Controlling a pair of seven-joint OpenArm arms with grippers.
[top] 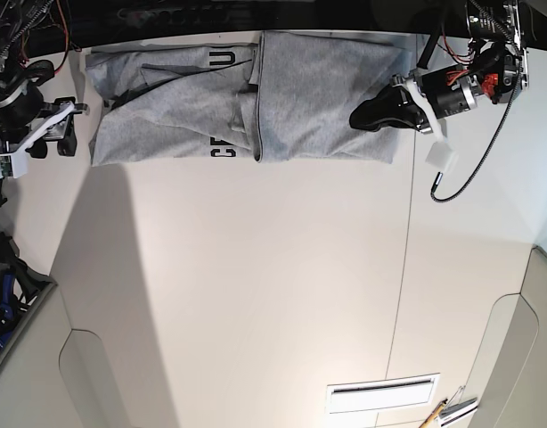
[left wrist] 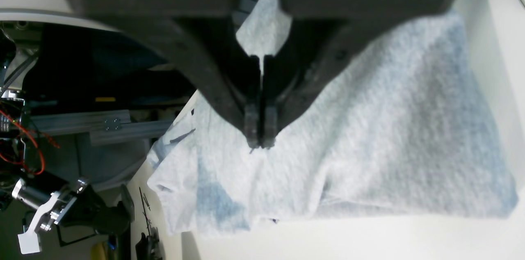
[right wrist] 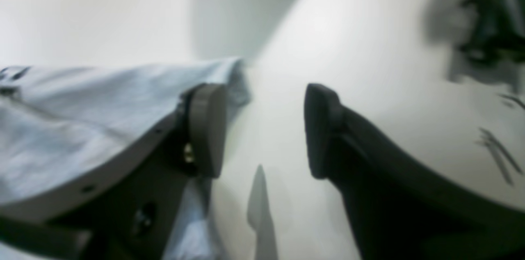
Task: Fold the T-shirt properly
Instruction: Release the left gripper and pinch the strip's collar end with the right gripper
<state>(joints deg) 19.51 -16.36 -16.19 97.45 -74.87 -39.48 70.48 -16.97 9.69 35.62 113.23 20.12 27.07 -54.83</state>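
While the white table [top: 256, 294] fills most of the base view, the T-shirt [top: 318, 94] lies flat along its far edge as a long grey band, partly folded, with one smooth panel overlapping a creased panel that shows bits of black lettering [top: 222, 107]. At the smooth end of the T-shirt, the left gripper [top: 361, 116] rests on the cloth; the left wrist view shows its jaws pressed together at the tips, pinching a small ridge of grey fabric [left wrist: 259, 144]. Off the opposite, lettered end of the T-shirt, the right gripper [right wrist: 264, 131] hangs just beside the hem with its jaws standing well apart and only bare table between them.
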